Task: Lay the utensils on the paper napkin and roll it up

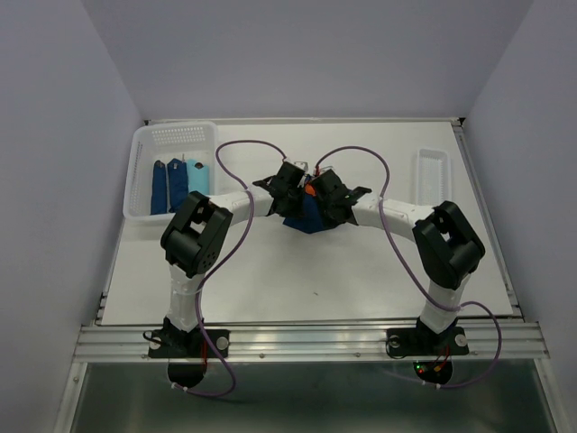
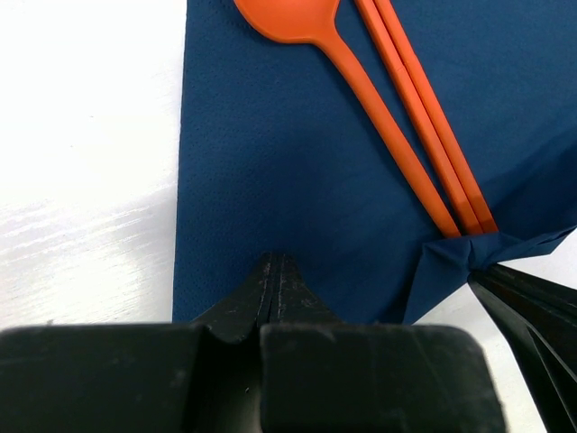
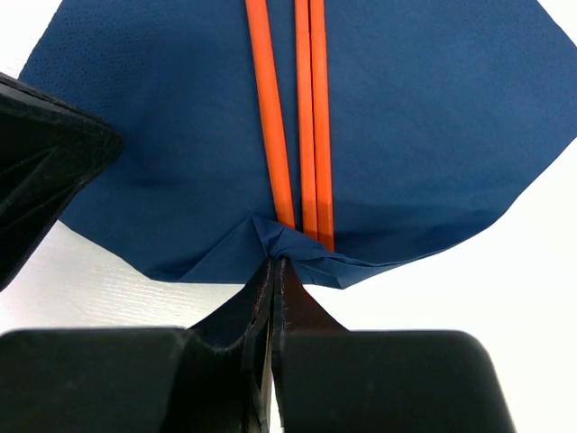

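Note:
The dark navy paper napkin [image 2: 270,162] lies on the white table, also in the top view [image 1: 305,219]. On it lie an orange spoon [image 2: 297,23] and two more orange utensil handles [image 2: 424,99], all three in the right wrist view [image 3: 311,108]. My right gripper [image 3: 275,262] is shut on the napkin's near corner, which is bunched up over the handle ends. My left gripper [image 2: 275,262] is shut, its tips resting on the napkin just inside its near edge; I see no paper between the jaws. Both grippers meet at the table's middle [image 1: 306,191].
A white basket [image 1: 144,158] at the back left holds dark blue and light blue rolls [image 1: 176,185]. A shallow white tray [image 1: 431,176] sits at the back right. White walls enclose the table on three sides.

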`<state>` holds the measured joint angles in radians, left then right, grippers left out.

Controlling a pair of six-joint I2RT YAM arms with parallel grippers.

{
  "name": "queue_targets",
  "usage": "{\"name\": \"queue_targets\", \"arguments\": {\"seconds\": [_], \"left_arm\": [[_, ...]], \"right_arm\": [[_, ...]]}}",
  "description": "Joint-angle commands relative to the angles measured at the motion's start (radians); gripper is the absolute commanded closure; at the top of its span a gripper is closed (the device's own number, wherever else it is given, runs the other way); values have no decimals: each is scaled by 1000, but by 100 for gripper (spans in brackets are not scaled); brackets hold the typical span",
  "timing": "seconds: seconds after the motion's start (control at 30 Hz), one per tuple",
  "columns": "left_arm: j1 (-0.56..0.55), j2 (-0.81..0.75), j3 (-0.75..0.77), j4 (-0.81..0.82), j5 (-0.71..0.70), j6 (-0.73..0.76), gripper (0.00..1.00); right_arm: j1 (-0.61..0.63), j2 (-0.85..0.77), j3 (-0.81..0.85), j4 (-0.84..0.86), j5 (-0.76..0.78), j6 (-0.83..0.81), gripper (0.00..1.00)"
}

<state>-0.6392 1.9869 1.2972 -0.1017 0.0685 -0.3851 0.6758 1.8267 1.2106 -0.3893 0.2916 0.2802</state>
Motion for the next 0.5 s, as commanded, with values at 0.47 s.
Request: {"name": "queue_targets", "arguments": {"seconds": [0.47], "left_arm": [[12,26,36,-26,-26,40,100]], "right_arm": [[5,-67,-16,20,-37,-18,99]]}}
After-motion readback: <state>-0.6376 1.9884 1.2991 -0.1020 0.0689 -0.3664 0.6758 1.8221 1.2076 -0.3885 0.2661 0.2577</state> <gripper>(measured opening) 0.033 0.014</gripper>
